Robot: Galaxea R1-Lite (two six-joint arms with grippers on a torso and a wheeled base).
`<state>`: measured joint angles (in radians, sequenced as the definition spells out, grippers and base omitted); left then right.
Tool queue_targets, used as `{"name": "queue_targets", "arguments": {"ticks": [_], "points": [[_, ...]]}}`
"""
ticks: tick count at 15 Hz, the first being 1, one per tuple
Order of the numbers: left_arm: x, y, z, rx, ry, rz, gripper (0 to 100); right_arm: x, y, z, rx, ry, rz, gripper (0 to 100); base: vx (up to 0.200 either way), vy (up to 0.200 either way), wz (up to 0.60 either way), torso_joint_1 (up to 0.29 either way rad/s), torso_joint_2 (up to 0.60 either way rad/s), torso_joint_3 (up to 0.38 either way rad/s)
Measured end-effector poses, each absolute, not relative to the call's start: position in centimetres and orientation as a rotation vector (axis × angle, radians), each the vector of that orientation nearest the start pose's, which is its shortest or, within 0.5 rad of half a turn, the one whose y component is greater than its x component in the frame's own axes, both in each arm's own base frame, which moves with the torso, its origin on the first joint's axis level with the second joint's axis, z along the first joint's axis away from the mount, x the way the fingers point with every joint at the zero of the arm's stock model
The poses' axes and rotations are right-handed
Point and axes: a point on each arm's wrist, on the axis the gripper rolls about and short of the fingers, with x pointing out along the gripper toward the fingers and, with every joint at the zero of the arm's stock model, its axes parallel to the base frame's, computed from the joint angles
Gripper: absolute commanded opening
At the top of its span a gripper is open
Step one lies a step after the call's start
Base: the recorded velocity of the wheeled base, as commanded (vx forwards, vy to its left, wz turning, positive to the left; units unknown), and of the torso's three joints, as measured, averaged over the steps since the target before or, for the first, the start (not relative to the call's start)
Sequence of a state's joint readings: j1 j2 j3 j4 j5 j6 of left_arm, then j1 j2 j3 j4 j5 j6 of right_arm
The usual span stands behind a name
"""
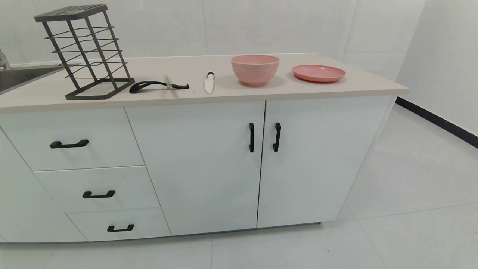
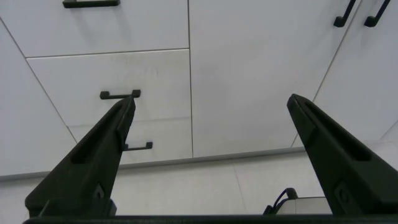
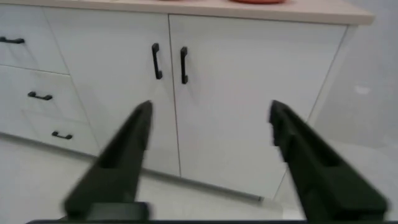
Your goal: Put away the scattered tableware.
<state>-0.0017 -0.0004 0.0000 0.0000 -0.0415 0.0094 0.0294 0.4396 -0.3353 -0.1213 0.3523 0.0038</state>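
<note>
Nothing is stowed yet: bowl (image 1: 255, 69), plate (image 1: 318, 73), knife (image 1: 209, 83) and ladle (image 1: 149, 85) lie on the countertop (image 1: 186, 67), upper frame, right of the rack (image 1: 71, 12). Left gripper (image 2: 211, 101) and right gripper (image 3: 210, 107) both gape wide, empty

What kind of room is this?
Most likely a kitchen: a sink is set in the countertop, with drawers and cupboard doors below, and a pink bowl and plate on top.

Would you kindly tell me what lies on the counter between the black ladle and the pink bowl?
In the head view, a white knife lies flat on the countertop between the black ladle and the pink bowl, touching neither.
</note>
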Motion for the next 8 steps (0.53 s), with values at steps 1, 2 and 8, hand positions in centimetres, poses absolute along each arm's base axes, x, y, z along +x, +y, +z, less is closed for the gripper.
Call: {"name": "queue_targets", "arguments": {"ticks": [1, 2, 8], "points": [[-2.3, -0.1, 7.5, 0.009, -0.001, -0.043, 100, 2.1, 0.9, 18.8, 0.007, 0.022, 0.397, 100, 0.0, 0.0, 0.0, 0.0, 0.0, 0.0], [-2.3, -0.1, 7.5, 0.009, -0.001, -0.043, 100, 3.1, 1.0, 18.9, 0.012, 0.056, 0.414, 100, 0.0, 0.0, 0.0, 0.0, 0.0, 0.0], [-2.3, -0.1, 7.5, 0.009, -0.001, -0.044, 100, 9.8, 2.2, 19.3, 0.014, 0.137, 0.503, 100, 0.0, 0.0, 0.0, 0.0, 0.0, 0.0]]}}
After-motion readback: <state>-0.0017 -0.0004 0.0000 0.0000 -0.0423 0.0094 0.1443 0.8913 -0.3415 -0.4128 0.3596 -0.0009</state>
